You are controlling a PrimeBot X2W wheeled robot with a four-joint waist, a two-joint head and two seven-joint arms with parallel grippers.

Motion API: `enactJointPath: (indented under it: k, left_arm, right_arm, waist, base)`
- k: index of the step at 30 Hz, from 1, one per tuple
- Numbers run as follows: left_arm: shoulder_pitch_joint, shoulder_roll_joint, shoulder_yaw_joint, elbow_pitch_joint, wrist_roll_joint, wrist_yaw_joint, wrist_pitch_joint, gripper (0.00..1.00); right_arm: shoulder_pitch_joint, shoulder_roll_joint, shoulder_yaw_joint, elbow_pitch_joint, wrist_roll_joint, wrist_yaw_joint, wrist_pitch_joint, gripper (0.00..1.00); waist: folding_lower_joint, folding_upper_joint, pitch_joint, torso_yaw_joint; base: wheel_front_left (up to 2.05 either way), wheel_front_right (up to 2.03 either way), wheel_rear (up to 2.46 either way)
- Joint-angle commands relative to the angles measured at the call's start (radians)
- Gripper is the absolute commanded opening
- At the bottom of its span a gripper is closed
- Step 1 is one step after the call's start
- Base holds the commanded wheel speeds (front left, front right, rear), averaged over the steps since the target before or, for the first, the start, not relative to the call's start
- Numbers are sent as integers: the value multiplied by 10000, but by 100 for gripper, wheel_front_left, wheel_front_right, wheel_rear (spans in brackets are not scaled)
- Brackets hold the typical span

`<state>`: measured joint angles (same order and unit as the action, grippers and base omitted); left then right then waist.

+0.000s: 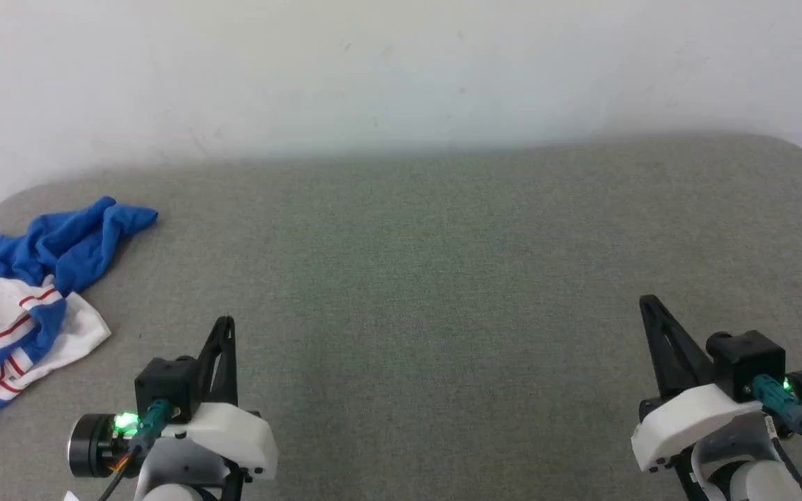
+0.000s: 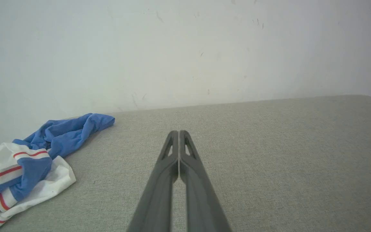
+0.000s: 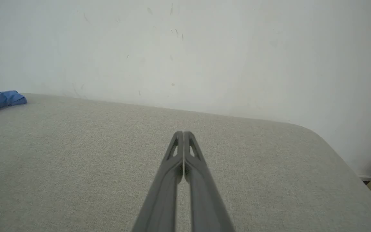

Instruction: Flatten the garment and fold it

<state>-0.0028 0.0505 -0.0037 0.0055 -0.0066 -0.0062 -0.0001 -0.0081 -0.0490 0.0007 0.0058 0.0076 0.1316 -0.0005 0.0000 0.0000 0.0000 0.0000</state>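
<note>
Nothing is looking done yet. The royal-blue jersey T-shirt with white, red-striped sleeves [image 1: 32, 292] is lying crumpled at the far left edge of the grey fabric-covered table [image 1: 443, 278]. The left gripper [image 1: 225, 325] is hovering near it, fingers pressed together, holding nothing. The right gripper [image 1: 649, 303], likewise closed and empty, is hanging well apart. Flattening and folding are both remaining.

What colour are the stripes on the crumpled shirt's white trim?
Red, on the crumpled blue-and-white jersey shirt; clearest in the left wrist view.
</note>
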Motion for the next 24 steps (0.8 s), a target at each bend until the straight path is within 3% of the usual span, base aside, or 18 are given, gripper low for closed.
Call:
enactJointPath:
  k: [1,24]
  left_arm:
    - [28,-3,37,-55,66,62,1,0]
    - [28,-3,37,-55,66,62,1,0]
  right_arm:
    - [81,-12,-7,-58,-76,-9,5,0]
    - [81,-12,-7,-58,-76,-9,5,0]
  waist:
    - [0,0,0,0]
    - [0,0,0,0]
  base:
    - [0,0,0]
    - [0,0,0]
